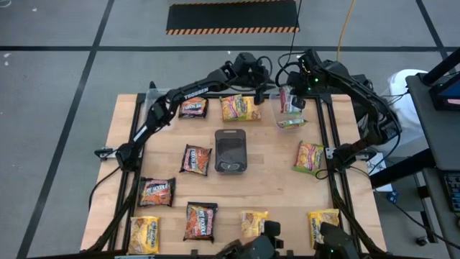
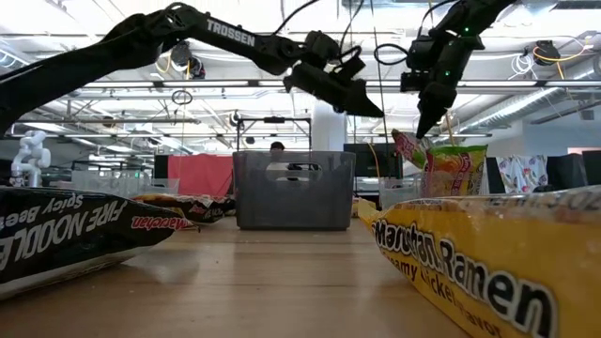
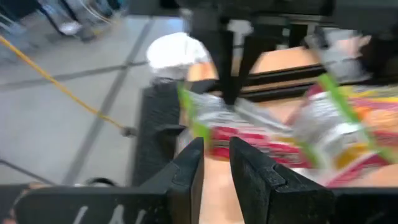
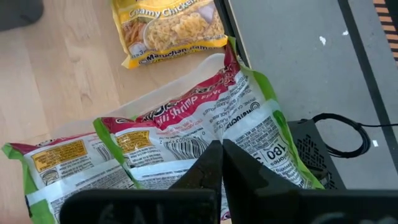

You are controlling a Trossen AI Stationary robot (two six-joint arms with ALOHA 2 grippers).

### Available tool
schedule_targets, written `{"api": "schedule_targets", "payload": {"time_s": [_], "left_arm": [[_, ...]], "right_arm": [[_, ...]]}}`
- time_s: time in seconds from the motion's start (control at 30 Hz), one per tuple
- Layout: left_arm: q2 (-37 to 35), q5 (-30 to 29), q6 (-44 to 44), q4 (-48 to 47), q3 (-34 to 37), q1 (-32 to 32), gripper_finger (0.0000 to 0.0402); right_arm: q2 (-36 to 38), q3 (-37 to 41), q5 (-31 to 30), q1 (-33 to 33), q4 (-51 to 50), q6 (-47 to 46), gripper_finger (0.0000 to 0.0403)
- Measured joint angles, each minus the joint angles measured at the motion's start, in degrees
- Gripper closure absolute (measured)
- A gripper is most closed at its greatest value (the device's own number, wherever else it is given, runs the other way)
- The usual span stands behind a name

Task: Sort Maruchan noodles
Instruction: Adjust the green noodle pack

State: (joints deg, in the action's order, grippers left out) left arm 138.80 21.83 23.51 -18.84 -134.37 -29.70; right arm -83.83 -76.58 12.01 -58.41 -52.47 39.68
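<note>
Green-edged pink noodle packets (image 4: 186,137) stand in a clear tub (image 1: 291,109) at the table's far right. My right gripper (image 4: 221,163) hangs over the tub, pointing down, shut at the top of one of these packets; it also shows in the low view (image 2: 420,130). My left gripper (image 3: 216,163) is in the air above the far middle of the table (image 1: 260,75), next to the tub, slightly open and empty. Dark packets (image 1: 195,159) and yellow packets (image 1: 241,108) lie flat on the table. My right gripper comes from above, pointing down, with its fingers closed on the upper edge (image 4: 205,163) of a green-edged packet. The fingers themselves hide the exact place of contact. The packet stands tilted in the tub, leaning beside another like it.
A dark grey tray (image 1: 231,151) stands mid-table. One green-edged packet (image 1: 310,156) lies by the right edge. More dark packets (image 1: 157,191) and yellow packets (image 1: 323,226) lie along the near side. A black frame rail (image 4: 233,37) runs beside the tub.
</note>
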Motion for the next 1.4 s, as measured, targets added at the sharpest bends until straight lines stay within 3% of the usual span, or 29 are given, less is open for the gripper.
{"api": "schedule_targets", "payload": {"time_s": [0.17, 0.4, 0.53, 0.83, 1.4], "left_arm": [[3.2, -0.9, -4.6, 7.9, -0.1, 1.0, 0.0319], [5.5, -0.9, -7.5, 8.4, 0.0, 1.5, 0.0319], [5.4, -1.5, -5.7, 8.8, 0.0, 1.7, 0.0319], [5.1, -8.5, 0.5, 10.1, 0.0, 1.7, 0.0319], [5.2, -7.8, 3.4, 9.2, 0.0, 2.0, 0.0319]], "right_arm": [[0.4, 0.0, 0.0, 0.0, -0.1, 0.0, 0.0403], [0.5, 0.0, -0.1, 0.0, -0.2, 0.0, 0.0403], [0.5, 0.0, 0.0, 0.0, -0.1, 0.1, 0.0403], [0.5, 0.0, 0.0, 0.0, -0.1, 0.2, 0.0403], [0.5, 0.0, 0.0, 0.0, -0.1, 0.4, 0.0403]]}}
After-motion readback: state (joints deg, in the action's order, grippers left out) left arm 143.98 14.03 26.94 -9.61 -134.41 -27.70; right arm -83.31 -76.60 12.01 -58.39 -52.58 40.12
